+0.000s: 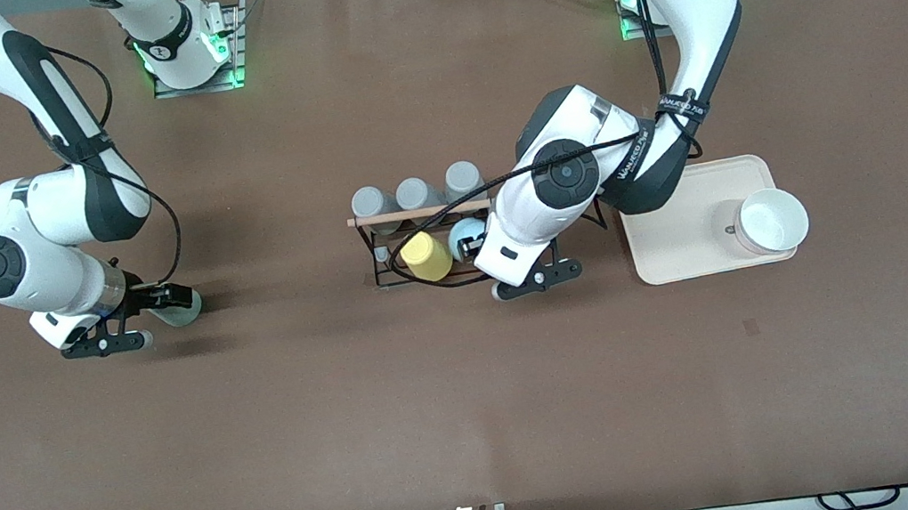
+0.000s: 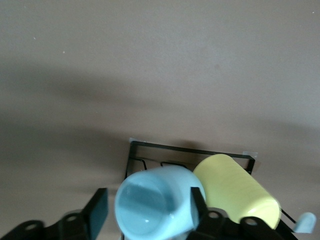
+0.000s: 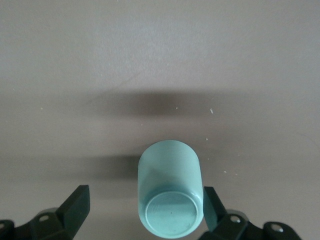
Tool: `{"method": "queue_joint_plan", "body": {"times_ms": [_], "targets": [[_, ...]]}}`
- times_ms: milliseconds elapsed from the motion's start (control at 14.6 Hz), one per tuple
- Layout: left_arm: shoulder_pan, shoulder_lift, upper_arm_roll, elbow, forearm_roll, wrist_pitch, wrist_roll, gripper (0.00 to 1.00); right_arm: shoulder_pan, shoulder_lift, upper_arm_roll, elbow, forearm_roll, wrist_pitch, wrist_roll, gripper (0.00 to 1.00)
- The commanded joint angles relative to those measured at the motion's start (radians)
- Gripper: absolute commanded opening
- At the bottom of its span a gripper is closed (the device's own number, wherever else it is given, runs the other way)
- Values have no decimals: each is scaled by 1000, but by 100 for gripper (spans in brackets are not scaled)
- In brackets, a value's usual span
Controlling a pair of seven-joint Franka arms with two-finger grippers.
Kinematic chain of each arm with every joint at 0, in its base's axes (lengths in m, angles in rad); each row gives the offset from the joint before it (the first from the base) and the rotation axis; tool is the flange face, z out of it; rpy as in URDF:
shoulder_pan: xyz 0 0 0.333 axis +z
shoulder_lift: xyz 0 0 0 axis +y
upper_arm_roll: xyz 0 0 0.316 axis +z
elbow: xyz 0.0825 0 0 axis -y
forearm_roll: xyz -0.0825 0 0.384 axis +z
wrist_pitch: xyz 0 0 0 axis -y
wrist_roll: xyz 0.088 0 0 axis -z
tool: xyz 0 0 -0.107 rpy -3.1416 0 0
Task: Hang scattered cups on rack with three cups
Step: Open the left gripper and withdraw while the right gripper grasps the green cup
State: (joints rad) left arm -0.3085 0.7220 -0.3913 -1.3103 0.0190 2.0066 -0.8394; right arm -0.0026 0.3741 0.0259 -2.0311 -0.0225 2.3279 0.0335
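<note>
While the light blue cup (image 1: 465,238) sits tilted at the rack (image 1: 407,244), closed base turned to the left wrist camera, it lies beside the yellow cup (image 1: 426,256), which is slanted on the rack's nearer row. The left hand (image 1: 478,244) brackets the blue cup with its fingers (image 2: 99,210) spread; one finger seems to touch the cup's side, the other stands apart, so the hand is released. The rack is a black wire frame with a light wooden rod (image 1: 412,213) across its top, at mid-counter. Three grey cups (image 1: 415,193) hang mouth-down along its farther row. The mint green cup (image 1: 181,306) stands upside down on the brown counter (image 1: 475,396) toward the right arm's end, base turned to the right wrist camera. The right hand (image 1: 171,299) is down at it, fingers (image 3: 75,206) wide on either side with a gap showing by one of them: released, nothing gripped. A beige tray (image 1: 677,244) rests toward the left arm's end, beside the rack, carrying a white cup (image 1: 769,221). A black strap on the left arm bears white lettering, too small to read reliably.
</note>
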Motion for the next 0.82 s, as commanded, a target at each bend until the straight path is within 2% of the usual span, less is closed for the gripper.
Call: {"method": "queue_joint_plan", "body": {"times_ms": [0, 342, 616, 753], "targets": [[14, -13, 3, 32, 13, -18, 5, 100, -13, -23, 9, -37, -13, 24, -26, 100], [210, -131, -9, 43, -41, -205, 58, 100, -28, -24, 8, -86, -31, 82, -55, 100], [379, -246, -6, 43, -31, -362, 333, 100, -42, -24, 8, -93, -31, 88, -72, 100], [423, -311, -1, 42, -24, -451, 429, 100, -43, -24, 8, -100, -31, 87, -72, 99]]}}
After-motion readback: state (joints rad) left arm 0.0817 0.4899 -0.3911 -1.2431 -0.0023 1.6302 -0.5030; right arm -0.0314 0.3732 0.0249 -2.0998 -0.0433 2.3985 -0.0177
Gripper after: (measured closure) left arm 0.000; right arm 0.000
